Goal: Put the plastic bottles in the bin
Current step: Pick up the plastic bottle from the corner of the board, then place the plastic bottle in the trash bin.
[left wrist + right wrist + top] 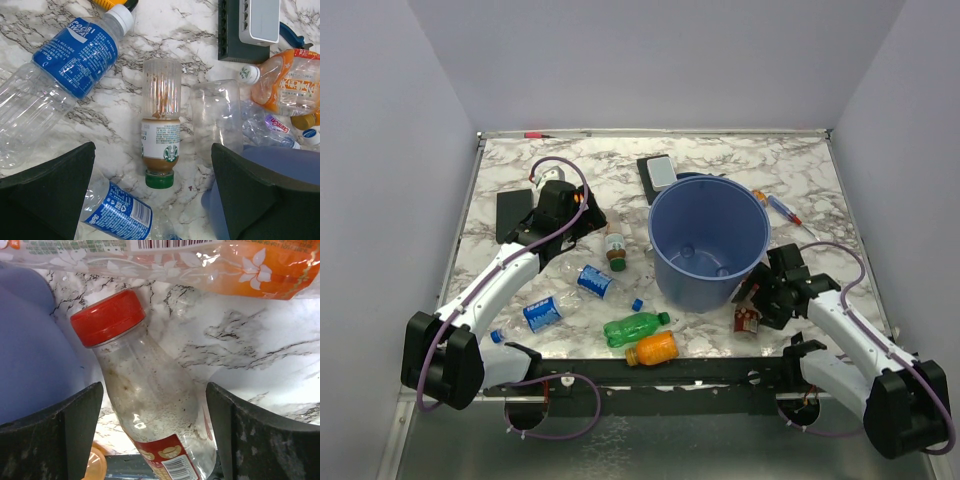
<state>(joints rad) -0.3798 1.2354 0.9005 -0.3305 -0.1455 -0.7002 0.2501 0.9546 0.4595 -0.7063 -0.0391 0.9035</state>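
Observation:
The blue bin [708, 240] stands mid-table. My left gripper [588, 218] is open above a brown bottle with a green cap [614, 250]. In the left wrist view this bottle [161, 135] lies ahead of my open gripper [152, 200], between the finger lines. Clear bottles with blue labels [592, 281] [542, 312], a green bottle [635, 328] and an orange bottle [653, 349] lie near the front. My right gripper [752, 300] is open by the bin's right side. Its fingers [65, 440] flank a clear red-capped bottle [150, 395] without gripping it.
A flat black rectangle [513, 215] lies at the left. A white box on a black device [660, 172] sits behind the bin. An orange marker and a syringe [780, 207] lie to the right. The blue cap [637, 304] by the bin is on a clear bottle. The bin wall [30, 350] is close on the right gripper's left.

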